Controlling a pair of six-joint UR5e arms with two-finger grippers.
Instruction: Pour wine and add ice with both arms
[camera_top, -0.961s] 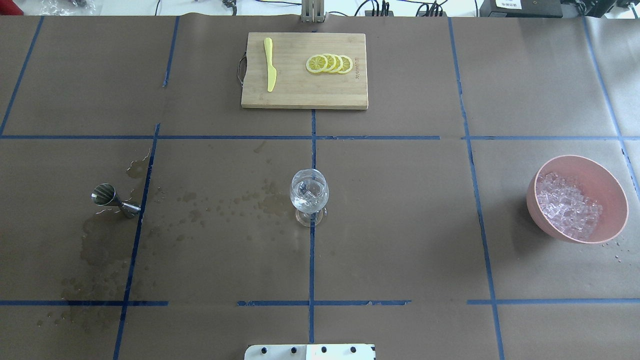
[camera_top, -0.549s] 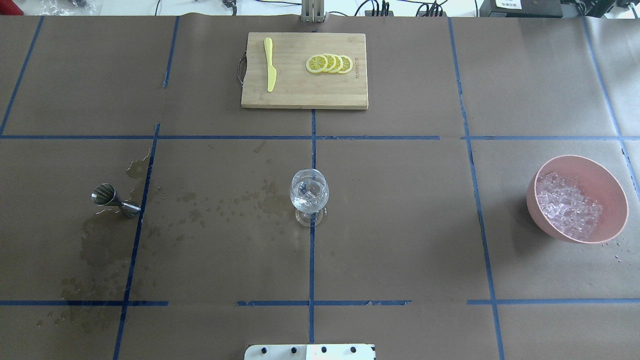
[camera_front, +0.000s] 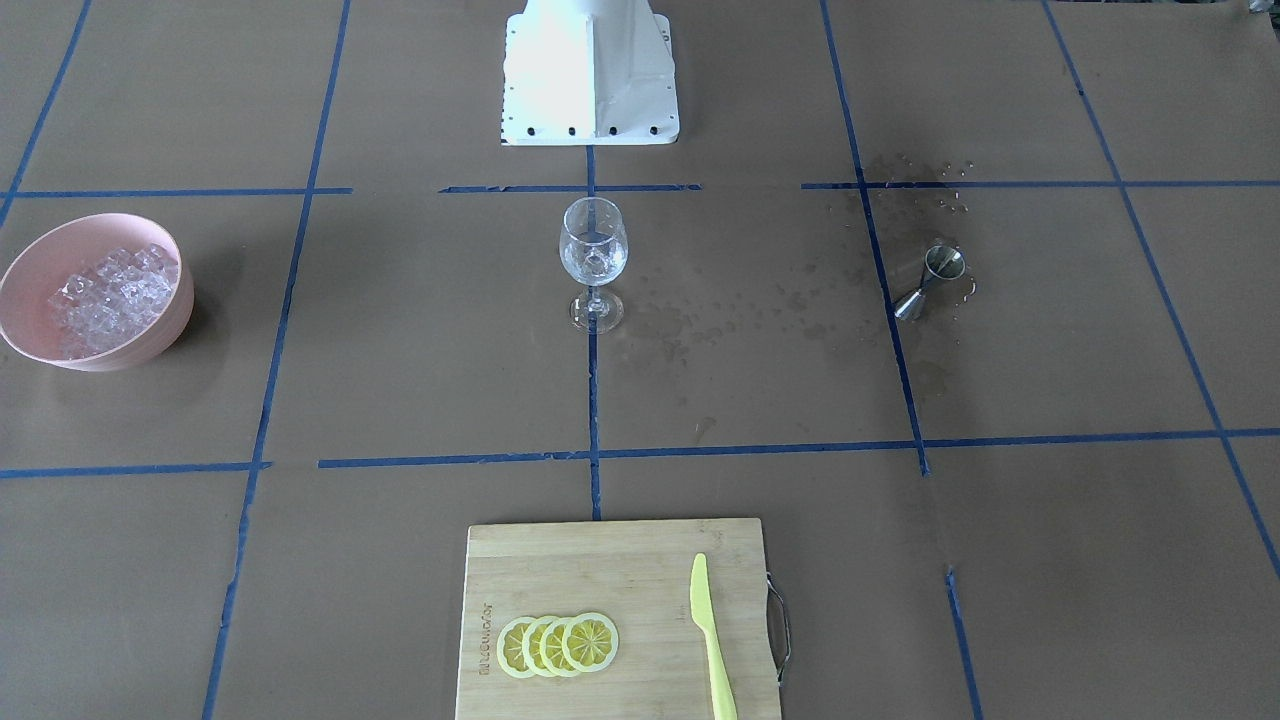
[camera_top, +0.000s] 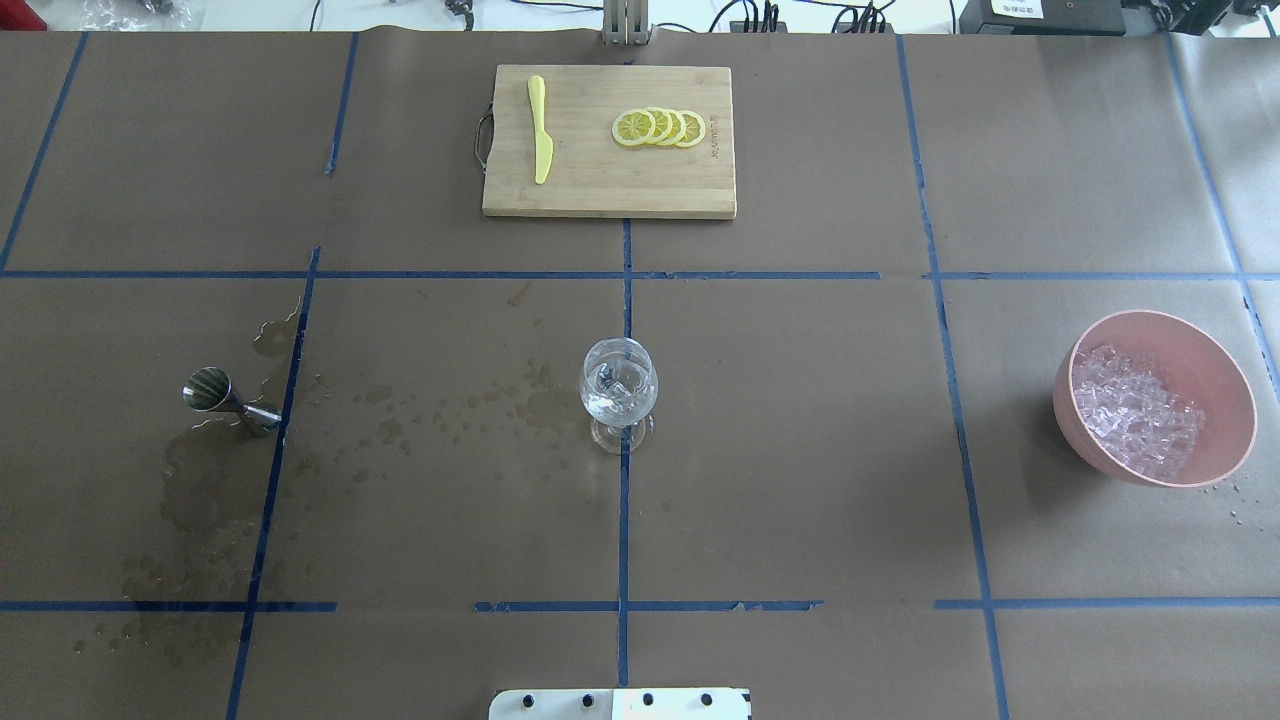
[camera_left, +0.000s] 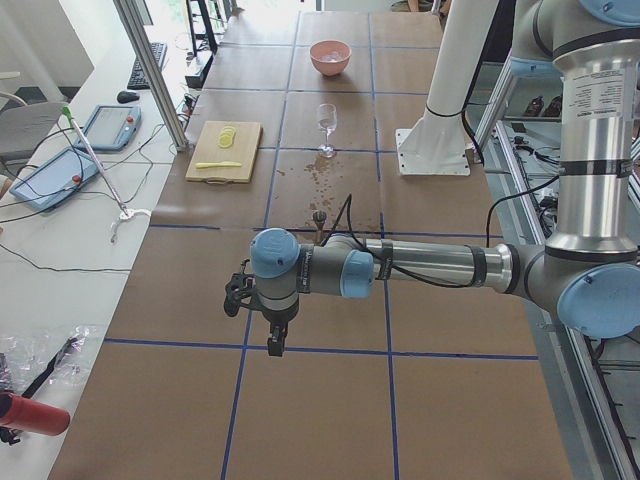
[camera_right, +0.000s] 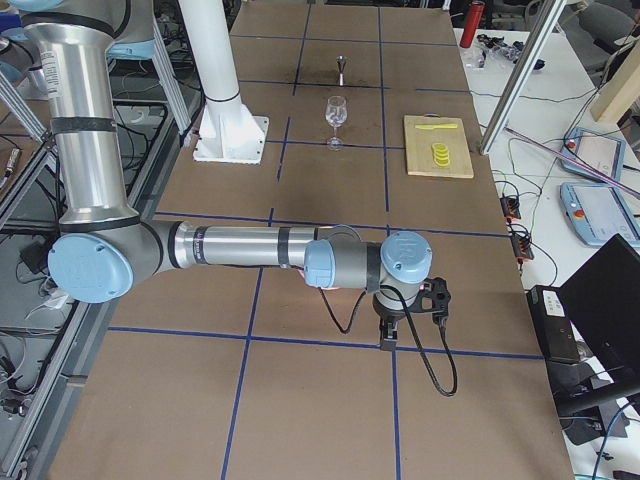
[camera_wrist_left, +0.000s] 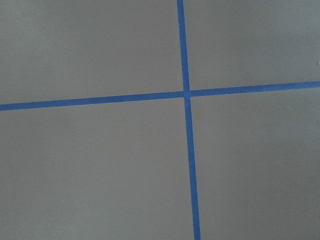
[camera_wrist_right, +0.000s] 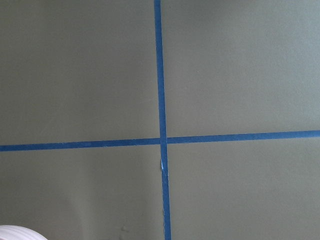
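Wine: hardly visible clear liquid in the glass (camera_top: 619, 388), mid-worktop, nearer the robot's edge; a few cubes seem to sit in it.
Ice: heaped in the pink bowl (camera_top: 1195, 350) near the right edge.
Pincers: left pincer (camera_left: 273, 340) and right pincer (camera_right: 388, 338) hang over bare worktop at opposite ends; apart or together, I cannot tell.
Risk: the stemmed glass looks tippy, so a nudge would spill it; wet cubes may slip.
Jigger (camera_top: 225, 398): toward the left edge, among damp stains.
Writing: lettering on the cutting board (camera_front: 600, 570), unreadable.
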